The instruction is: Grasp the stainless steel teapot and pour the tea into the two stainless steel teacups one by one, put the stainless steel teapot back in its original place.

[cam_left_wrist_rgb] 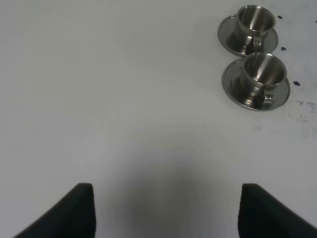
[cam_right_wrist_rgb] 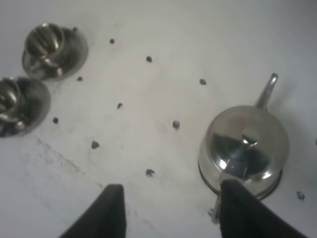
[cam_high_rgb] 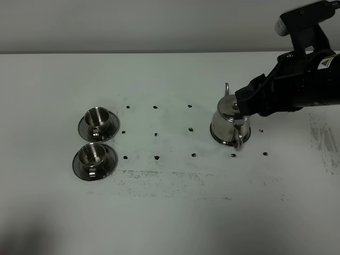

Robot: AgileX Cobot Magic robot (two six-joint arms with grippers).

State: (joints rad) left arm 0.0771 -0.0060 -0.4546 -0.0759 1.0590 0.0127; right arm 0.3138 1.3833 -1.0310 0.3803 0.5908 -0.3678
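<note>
While hovering beside the stainless steel teapot (cam_high_rgb: 229, 123), holding the right tool (cam_right_wrist_rgb: 171, 215) spread apart.
Standing upright right of the worktop (cam_high_rgb: 175, 207) middle, well apart from the two stainless steel teacups (cam_high_rgb: 96, 118) near its left edge; holding the left tool (cam_left_wrist_rgb: 173, 213) apart too.

**Exterior high view.** The right gripper (cam_high_rgb: 240, 101) hides part of the lid of the stainless steel teapot (cam_high_rgb: 228, 126), and its arm is cut off at the right edge. Whether a finger touches the handle cannot be told.

**Right wrist view.** Both fingers are cut off by the picture's edge. The near teacup (cam_right_wrist_rgb: 17, 106) is cropped and, like the far teacup (cam_right_wrist_rgb: 49, 49), blurred.

**Left wrist view.** Only two fingertips (cam_left_wrist_rgb: 81, 208) of the left gripper (cam_left_wrist_rgb: 167, 193) show.
</note>
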